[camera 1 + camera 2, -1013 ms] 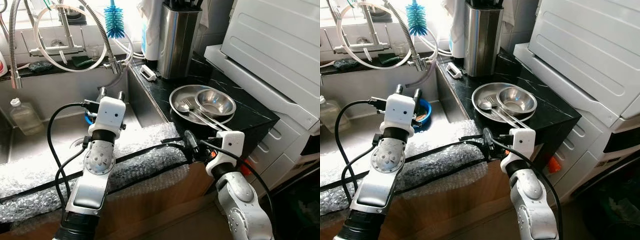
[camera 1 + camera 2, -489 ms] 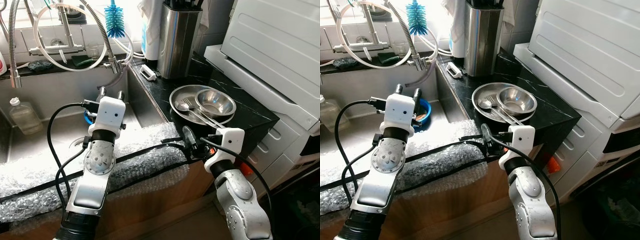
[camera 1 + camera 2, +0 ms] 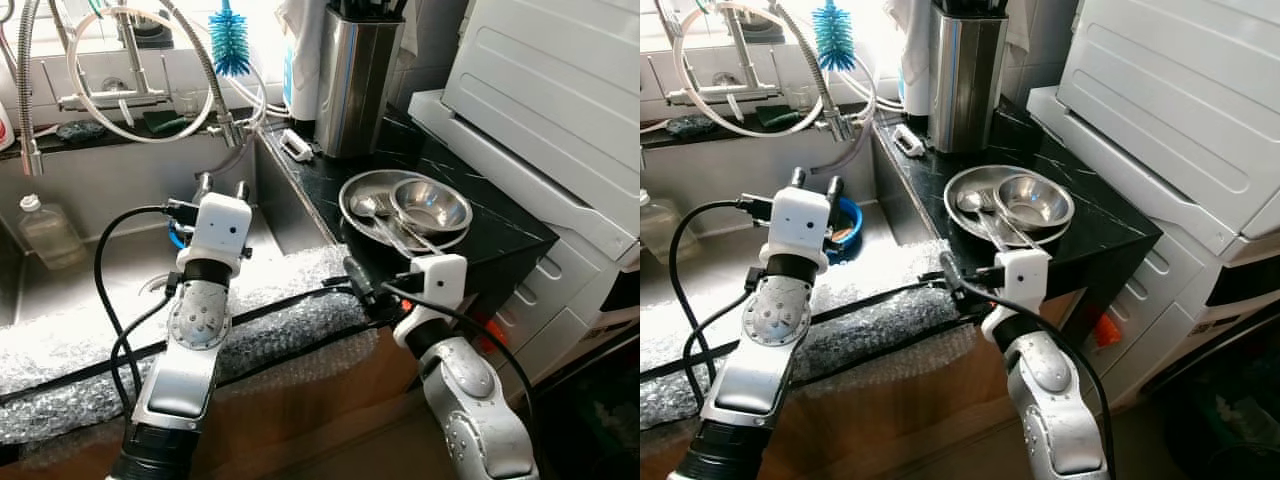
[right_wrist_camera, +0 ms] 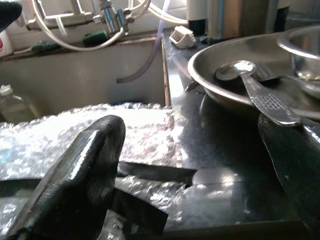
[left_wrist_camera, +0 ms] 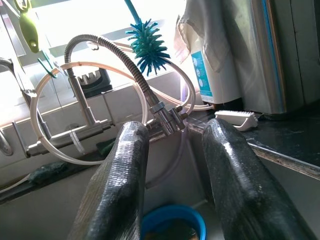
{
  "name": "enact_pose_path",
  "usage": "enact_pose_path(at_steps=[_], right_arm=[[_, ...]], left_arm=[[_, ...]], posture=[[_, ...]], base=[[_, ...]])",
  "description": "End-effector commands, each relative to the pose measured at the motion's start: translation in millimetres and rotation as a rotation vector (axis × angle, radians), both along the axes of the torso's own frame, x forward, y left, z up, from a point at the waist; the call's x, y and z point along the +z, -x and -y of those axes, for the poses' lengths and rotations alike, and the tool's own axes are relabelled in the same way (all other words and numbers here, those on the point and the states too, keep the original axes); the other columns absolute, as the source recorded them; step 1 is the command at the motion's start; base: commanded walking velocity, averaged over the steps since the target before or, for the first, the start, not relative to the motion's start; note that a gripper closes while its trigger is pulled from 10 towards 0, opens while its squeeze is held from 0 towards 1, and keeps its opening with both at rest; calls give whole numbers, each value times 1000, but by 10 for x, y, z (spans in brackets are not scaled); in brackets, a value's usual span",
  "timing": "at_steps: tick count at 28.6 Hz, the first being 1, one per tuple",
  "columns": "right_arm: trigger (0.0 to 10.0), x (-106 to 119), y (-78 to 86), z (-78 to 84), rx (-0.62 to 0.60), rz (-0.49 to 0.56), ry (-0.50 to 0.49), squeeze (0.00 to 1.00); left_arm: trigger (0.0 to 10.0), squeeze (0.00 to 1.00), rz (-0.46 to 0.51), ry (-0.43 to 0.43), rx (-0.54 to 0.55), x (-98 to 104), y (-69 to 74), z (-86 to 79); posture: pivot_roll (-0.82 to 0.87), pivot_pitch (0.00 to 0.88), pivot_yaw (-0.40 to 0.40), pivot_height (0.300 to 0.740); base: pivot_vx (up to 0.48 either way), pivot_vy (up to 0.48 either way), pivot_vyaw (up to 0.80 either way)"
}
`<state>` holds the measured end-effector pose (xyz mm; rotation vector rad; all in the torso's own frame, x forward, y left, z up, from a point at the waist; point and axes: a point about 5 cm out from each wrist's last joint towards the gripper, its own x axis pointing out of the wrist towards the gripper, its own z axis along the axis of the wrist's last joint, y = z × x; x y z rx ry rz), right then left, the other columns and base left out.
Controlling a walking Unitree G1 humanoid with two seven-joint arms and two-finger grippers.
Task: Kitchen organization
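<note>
A steel plate [image 3: 362, 185] lies on the black counter [image 3: 500, 235]. It holds a small steel bowl [image 3: 431, 206], a spoon [image 3: 367, 209] and a fork. My right gripper [image 3: 360, 288] is open at the counter's front edge, just before the plate, beside the bubble wrap [image 3: 290, 285]. In the right wrist view the spoon [image 4: 252, 82] and the plate's rim [image 4: 220, 92] lie ahead between the wide-apart fingers [image 4: 80, 170]. Over the sink my left gripper [image 3: 222, 187] hangs open and empty, with a blue bowl [image 5: 170, 225] below it.
A tall steel knife block [image 3: 355, 80], a blue bottle brush [image 3: 229, 45] and a small white brush [image 3: 297, 146] stand at the back. A coiled faucet hose [image 3: 200, 70] hangs over the sink. A plastic bottle [image 3: 45, 235] stands in it. A white appliance [image 3: 560, 100] borders the counter's right.
My right gripper has moved left along the counter's front edge, toward the bubble wrap. The left arm has not moved.
</note>
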<state>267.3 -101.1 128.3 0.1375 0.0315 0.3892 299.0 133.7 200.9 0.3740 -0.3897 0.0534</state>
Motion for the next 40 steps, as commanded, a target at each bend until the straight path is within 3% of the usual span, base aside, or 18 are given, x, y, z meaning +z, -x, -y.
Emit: enact_pose_path(at_steps=[1,23,40], right_arm=[[10000,-19,6,4,9,-14,12,0],[10000,-27,0,26,-11,-15,29,0],[10000,-119,-23,187,-115,-84,104,0]], left_arm=[[10000,0,19,-17,-12,38,-5,51],[10000,0,18,-16,-14,44,-6,47],[10000,0,22,-20,-25,66,-28,72]], posture=[[-20,0,-110,740],[-43,0,-101,740],[-42,0,-100,740]], base=[[0,0,0],[0,0,0],[0,0,0]])
